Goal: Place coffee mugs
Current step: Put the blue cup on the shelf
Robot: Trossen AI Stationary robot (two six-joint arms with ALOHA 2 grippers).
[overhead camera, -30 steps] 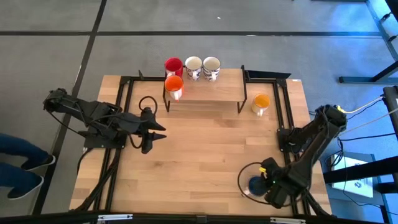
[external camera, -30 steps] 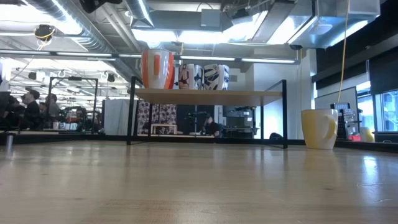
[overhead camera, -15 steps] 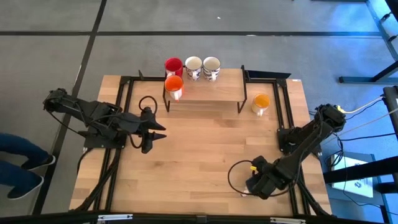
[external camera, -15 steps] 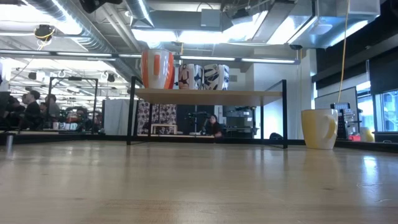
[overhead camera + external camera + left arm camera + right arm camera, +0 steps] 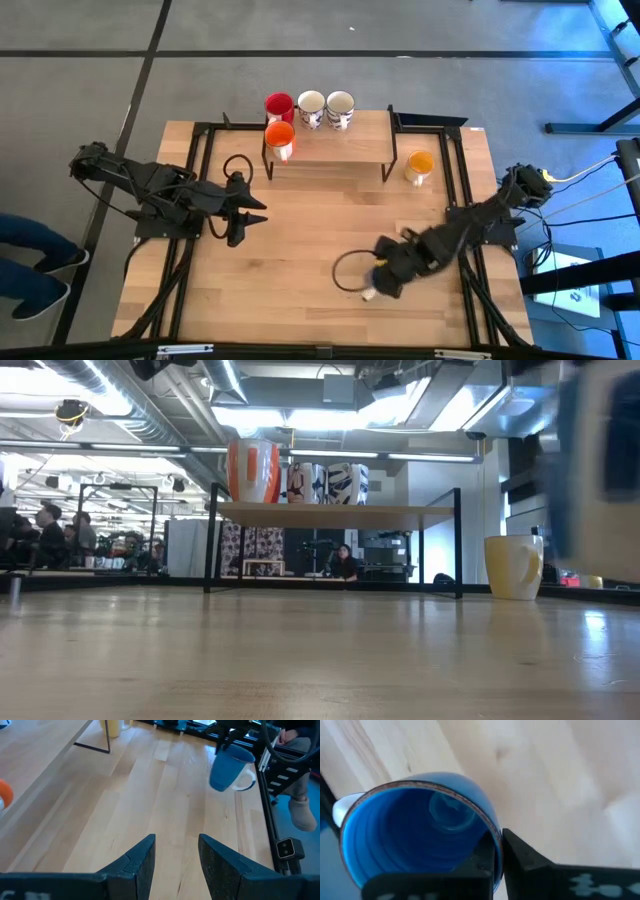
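Observation:
My right gripper (image 5: 383,276) is shut on the blue mug (image 5: 227,766), which has a white handle (image 5: 246,781), above the middle right of the table. The mug shows as a blur at the right of the low view (image 5: 590,460). My left gripper (image 5: 177,837) is open and empty, over the table's left half (image 5: 260,210). On the wooden shelf (image 5: 345,145) at the far edge stand the red mug (image 5: 279,105), two white patterned mugs (image 5: 311,108) (image 5: 340,108) and the orange-red mug (image 5: 280,134). The yellow-orange mug (image 5: 420,165) stands on the table to the right of the shelf. My right gripper holds the blue mug by its rim wall (image 5: 494,831), one finger (image 5: 482,857) inside the mug and one (image 5: 522,862) outside. The fingers come from above. The mug hangs below them, tilted and lifted clear of the table, its handle to one side.
The shelf's black frame legs (image 5: 268,170) (image 5: 388,172) stand on the table. Black rails (image 5: 455,175) run along the table's left and right sides. People show in the room behind (image 5: 50,530). Bare wood lies between the two grippers (image 5: 310,240).
My right gripper has carried the blue mug from the table's near right corner toward the left and a little toward the far edge. The mug has come into the low view, clear of the table.

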